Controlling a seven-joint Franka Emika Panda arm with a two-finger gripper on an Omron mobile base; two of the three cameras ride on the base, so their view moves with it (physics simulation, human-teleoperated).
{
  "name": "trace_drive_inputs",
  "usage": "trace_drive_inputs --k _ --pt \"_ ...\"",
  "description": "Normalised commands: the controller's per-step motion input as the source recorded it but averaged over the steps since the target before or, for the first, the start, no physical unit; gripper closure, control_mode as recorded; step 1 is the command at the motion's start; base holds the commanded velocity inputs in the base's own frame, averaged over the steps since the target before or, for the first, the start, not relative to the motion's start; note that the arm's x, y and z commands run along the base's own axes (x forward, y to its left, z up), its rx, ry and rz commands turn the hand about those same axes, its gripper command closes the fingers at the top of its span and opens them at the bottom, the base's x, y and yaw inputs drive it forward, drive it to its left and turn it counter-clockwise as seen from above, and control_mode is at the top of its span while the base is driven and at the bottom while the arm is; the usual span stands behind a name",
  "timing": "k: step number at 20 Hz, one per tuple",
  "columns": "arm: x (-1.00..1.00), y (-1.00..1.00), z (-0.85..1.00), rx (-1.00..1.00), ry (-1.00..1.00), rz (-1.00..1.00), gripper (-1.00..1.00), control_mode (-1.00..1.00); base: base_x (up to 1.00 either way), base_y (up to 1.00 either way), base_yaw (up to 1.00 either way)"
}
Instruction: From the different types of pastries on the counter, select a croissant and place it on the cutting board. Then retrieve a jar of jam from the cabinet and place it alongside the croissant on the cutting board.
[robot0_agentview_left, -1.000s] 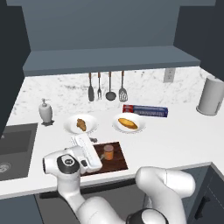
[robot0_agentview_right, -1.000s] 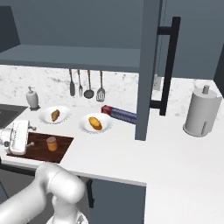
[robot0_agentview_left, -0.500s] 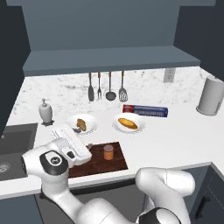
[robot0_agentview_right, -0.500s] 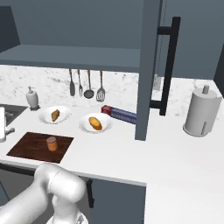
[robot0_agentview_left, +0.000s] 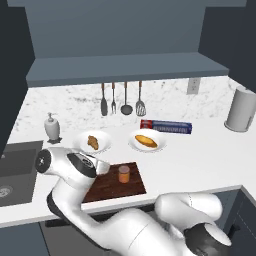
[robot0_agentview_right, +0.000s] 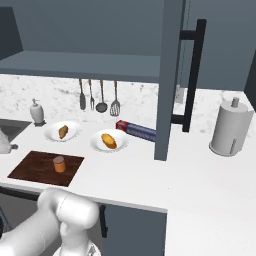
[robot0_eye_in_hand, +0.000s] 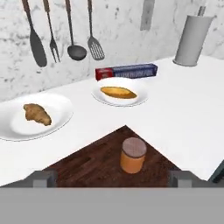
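The jar of jam (robot0_eye_in_hand: 132, 155) stands upright on the dark wooden cutting board (robot0_eye_in_hand: 96, 162), free of my fingers. My gripper (robot0_eye_in_hand: 112, 179) is open, its tips spread wide well away from the jar. In the left base view my hand (robot0_agentview_left: 82, 164) hovers over the left end of the cutting board (robot0_agentview_left: 107, 187), left of the jar (robot0_agentview_left: 124, 174). The croissant (robot0_eye_in_hand: 37, 113) lies on a white plate (robot0_eye_in_hand: 17, 127) behind the board, also seen as the croissant (robot0_agentview_left: 92, 142) and croissant (robot0_agentview_right: 63, 131). The jar (robot0_agentview_right: 59, 164) sits on the right half of the board (robot0_agentview_right: 35, 165).
A golden loaf (robot0_agentview_left: 146, 141) lies on a second plate, with a blue and red box (robot0_agentview_left: 166, 126) behind it. Utensils (robot0_agentview_left: 122, 100) hang on the wall. A soap dispenser (robot0_agentview_left: 51, 127) and sink (robot0_agentview_left: 12, 170) are at the left, a paper towel roll (robot0_agentview_right: 230, 127) at the right, an open cabinet door (robot0_agentview_right: 170, 75) above.
My hand has pulled away from the jar, swinging left and back off the board's middle. The jar stays standing on the board. The gripper stays open.
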Motion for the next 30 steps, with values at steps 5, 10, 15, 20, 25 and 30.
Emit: trace_drive_inputs --k 5,10,15,20,25,30 --pt "0.01 -0.01 0.02 0.02 0.67 0.27 -1.00 -1.00 0.00 0.00 0.00" --pt "0.25 0.00 0.22 0.00 0.52 0.14 -1.00 -1.00 0.00 0.00 0.00" --pt "0.41 -0.01 -0.07 0.00 0.10 0.05 -1.00 -1.00 0.00 0.00 0.00" --pt "0.78 0.00 -0.09 0.00 0.17 0.14 -1.00 -1.00 0.00 0.00 0.00" --pt "0.65 0.01 0.18 0.20 0.11 0.29 -1.00 -1.00 0.00 0.00 0.00" --pt "0.21 -0.21 0.03 0.23 0.12 0.48 -1.00 -1.00 0.00 0.00 0.00"
